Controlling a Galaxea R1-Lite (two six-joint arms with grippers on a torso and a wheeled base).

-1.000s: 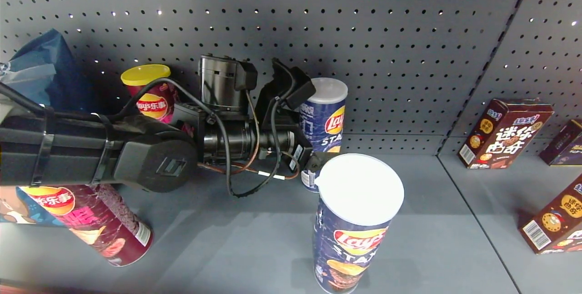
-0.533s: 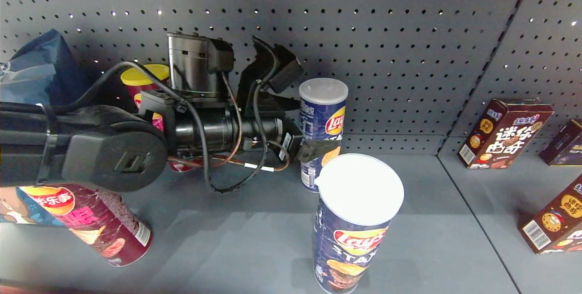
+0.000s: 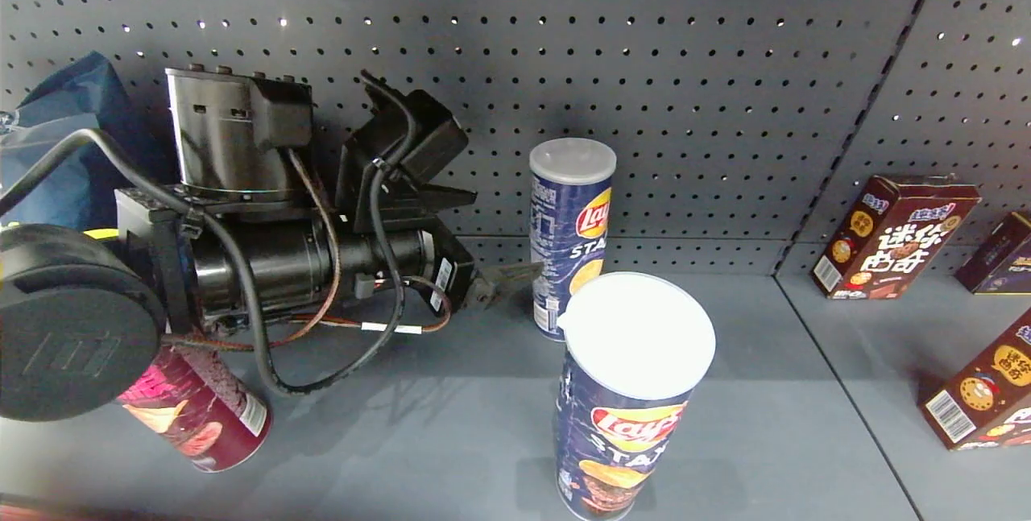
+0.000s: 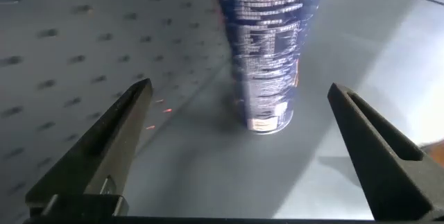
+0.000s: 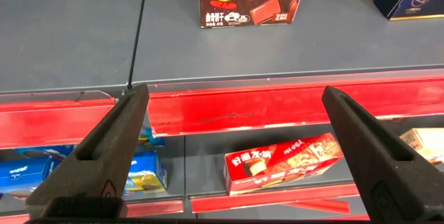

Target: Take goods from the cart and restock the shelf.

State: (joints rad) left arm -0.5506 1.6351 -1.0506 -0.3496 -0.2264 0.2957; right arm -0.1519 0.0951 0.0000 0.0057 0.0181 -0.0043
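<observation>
one red can (image 3: 205, 418), top hidden behind left arm (image 3: 266, 263)

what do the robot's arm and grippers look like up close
The left arm is black, with a round joint cap bearing an embossed mark, a shiny metal cylinder on top, looping black cables, thin reddish wires and small white tags. The left gripper and right gripper both have dark, matte, wedge-shaped fingers tapering to the tips.
</observation>
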